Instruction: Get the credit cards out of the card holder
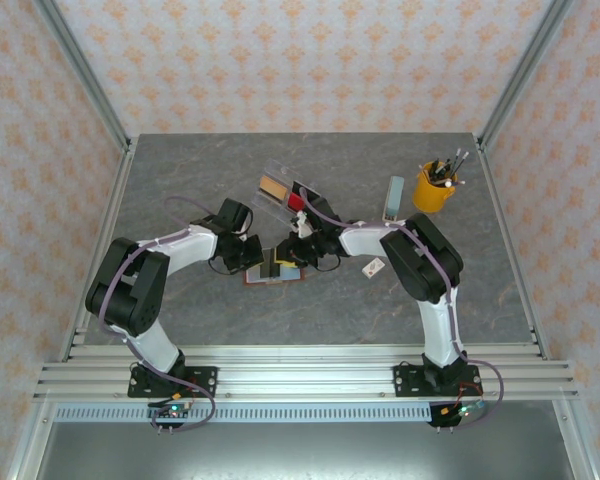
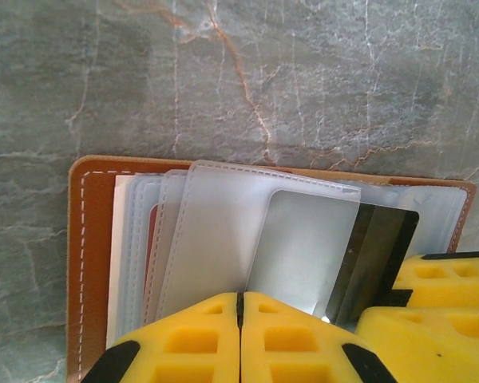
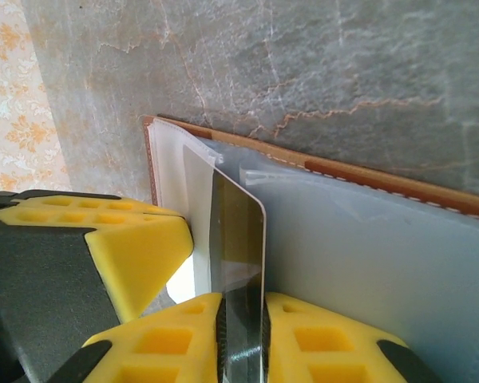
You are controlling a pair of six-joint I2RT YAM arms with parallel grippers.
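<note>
From above I see a grey table (image 1: pixel 180 170) and patterned walls (image 1: pixel 280 60) — left arm (image 1: pixel 140 285) and right arm (image 1: pixel 425 260) bend inward over the holder (image 1: pixel 278 273) mid-table. Left wrist: left gripper (image 2: pixel 239 319) closed, against its pockets. Right wrist: right gripper (image 3: pixel 243 335) is closing on a dark card (image 3: pixel 239 239) — partly out.

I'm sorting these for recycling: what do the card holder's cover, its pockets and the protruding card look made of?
Card holder cover: tan leather or imitation, matte, white stitching along the edge. Pockets: frosted translucent soft plastic, stitched rims. Card: probably stiff glossy plastic; silvery reflective face, dark stripe.
</note>
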